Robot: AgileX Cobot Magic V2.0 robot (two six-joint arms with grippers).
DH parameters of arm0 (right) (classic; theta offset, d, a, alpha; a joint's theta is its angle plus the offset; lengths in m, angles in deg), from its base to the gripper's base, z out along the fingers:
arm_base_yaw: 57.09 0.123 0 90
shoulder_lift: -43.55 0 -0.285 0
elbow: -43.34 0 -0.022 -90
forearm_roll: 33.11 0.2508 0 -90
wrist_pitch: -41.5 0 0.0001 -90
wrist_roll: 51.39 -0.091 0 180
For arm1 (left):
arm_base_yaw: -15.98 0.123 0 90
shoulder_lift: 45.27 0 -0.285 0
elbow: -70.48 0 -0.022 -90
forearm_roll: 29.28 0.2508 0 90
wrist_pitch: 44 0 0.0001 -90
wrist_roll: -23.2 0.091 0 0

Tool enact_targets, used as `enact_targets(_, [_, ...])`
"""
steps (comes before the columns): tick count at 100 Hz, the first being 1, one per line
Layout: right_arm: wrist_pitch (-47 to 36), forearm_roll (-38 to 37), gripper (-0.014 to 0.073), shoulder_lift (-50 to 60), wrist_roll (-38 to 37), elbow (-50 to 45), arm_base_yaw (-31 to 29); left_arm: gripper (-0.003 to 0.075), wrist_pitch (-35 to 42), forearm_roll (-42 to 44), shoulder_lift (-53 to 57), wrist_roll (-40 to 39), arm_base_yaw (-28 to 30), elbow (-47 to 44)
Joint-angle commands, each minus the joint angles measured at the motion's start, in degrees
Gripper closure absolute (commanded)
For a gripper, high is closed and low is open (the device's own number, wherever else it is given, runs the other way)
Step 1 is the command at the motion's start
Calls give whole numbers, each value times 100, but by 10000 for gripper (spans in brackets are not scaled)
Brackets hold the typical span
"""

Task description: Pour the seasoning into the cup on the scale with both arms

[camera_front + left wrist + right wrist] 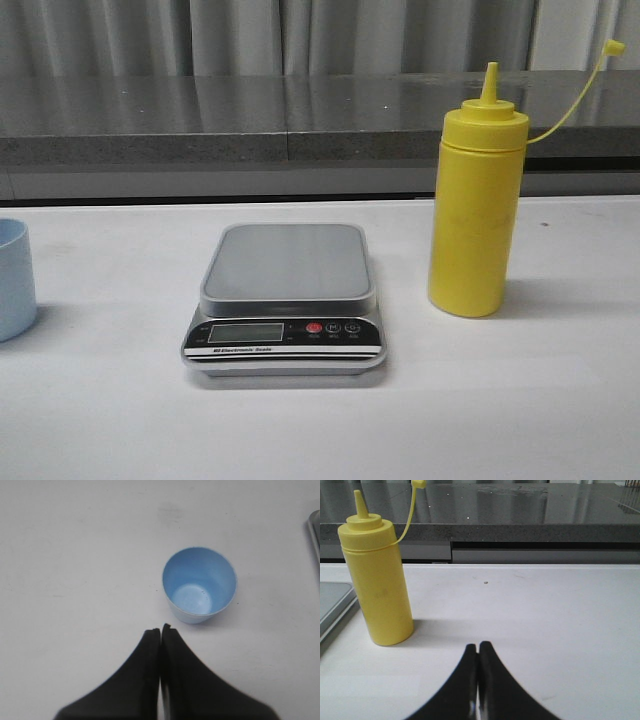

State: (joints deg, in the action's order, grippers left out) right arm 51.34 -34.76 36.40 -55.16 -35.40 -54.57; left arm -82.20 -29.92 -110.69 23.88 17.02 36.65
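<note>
The left gripper (160, 628) and right gripper (478, 645) are both pressed closed, holding nothing. Cup (199, 585) stands near the table's (520, 400) left edge, apparently empty; scale (286, 298) centre, bare; seasoning (474, 200) upright, right.

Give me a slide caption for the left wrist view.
Shut left gripper above the white table, short of an empty, upright pale blue cup.
</note>
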Motion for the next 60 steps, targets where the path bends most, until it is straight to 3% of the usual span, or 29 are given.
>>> enact_targets(1, [-497, -50, 662, 110, 49, 91, -27, 740, 361, 63, -255, -68, 0, 365])
enact_targets(16, [-497, -50, 662, 110, 49, 91, -27, 734, 400, -73, -700, -68, 0, 714])
enact_targets(23, [-497, -50, 662, 110, 49, 91, -27, 691, 400, -73, -865, -68, 0, 860])
enact_targets(30, [-497, -50, 662, 110, 49, 91, -27, 589, 400, -73, -1008, -68, 0, 971])
enact_targets(47, [-497, -50, 662, 110, 49, 91, -27, 230, 511, -73, -1252, -68, 0, 1040])
enact_targets(52, [-497, -50, 662, 110, 49, 91, -27, 184, 580, -73, -1323, -68, 0, 1040])
enact_targets(60, [-497, -50, 662, 110, 49, 91, -27, 176, 625, -73, -1485, -68, 0, 1045])
